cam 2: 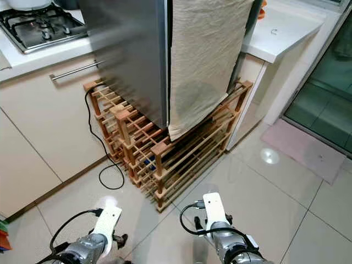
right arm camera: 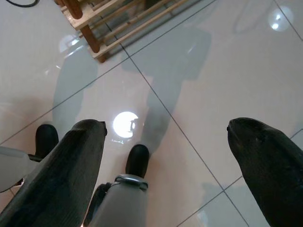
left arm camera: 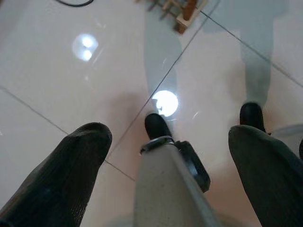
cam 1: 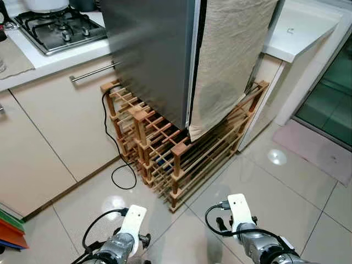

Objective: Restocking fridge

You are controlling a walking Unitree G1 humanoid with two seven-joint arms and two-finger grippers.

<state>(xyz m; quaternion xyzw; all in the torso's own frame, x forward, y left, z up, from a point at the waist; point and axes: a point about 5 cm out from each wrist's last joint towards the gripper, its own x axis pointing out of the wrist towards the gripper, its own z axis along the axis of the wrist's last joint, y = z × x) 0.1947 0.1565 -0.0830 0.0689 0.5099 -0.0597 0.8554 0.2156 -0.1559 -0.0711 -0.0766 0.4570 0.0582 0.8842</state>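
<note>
Fridge [cam 1: 151, 52] atop wooden rack [cam 1: 181, 154]

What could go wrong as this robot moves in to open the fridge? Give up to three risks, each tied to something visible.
1. The wooden rack juts out under the fridge; a foot may strike its corner.
2. The black cord loops onto the floor and could snag.
3. The cloth drapes the fridge front, so a gripper may catch fabric. Both grippers, left and right, hang open over glossy tiles, possibly slippery.
</note>
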